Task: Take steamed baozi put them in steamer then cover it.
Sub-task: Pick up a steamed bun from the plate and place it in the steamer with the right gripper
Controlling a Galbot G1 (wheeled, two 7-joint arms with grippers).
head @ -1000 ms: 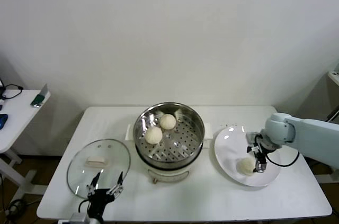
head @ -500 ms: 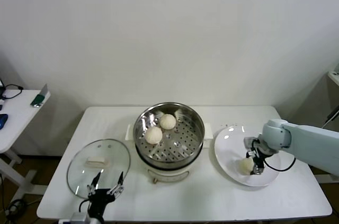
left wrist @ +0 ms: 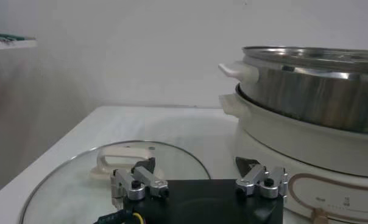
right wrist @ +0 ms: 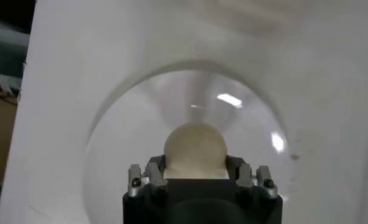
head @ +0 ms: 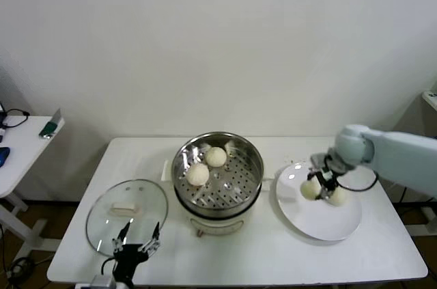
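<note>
While the left gripper (head: pixel 136 244) waits at the near edge of the worktop (head: pixel 273 262) beside the cover (head: pixel 127 215), its fingers spread apart and holding nothing, the right gripper (head: pixel 319 183) is over the white plate (head: pixel 321 224) with its fingers clamped on one steamed baozi (head: pixel 311 189); the right wrist view shows that bun (right wrist: pixel 195 149) seated between the two fingers with the plate below it. Another baozi (head: pixel 336 196) lies on the plate just beside the held one, which is lifted clear of it. Two more buns already sit in the steamer (head: pixel 217 169), toward its far left side, leaving the near and right part of the perforated floor free. The cover lies flat on the worktop, left of the pot and well apart from the plate. I judge the step in hand to be carrying the third bun across to the basket. The main risk is the grip itself: the dough is soft and round, so too light a squeeze could let it slip during the swing, and too hard a one could dent it. A low path could also knock the bun against the steel rim.
</note>
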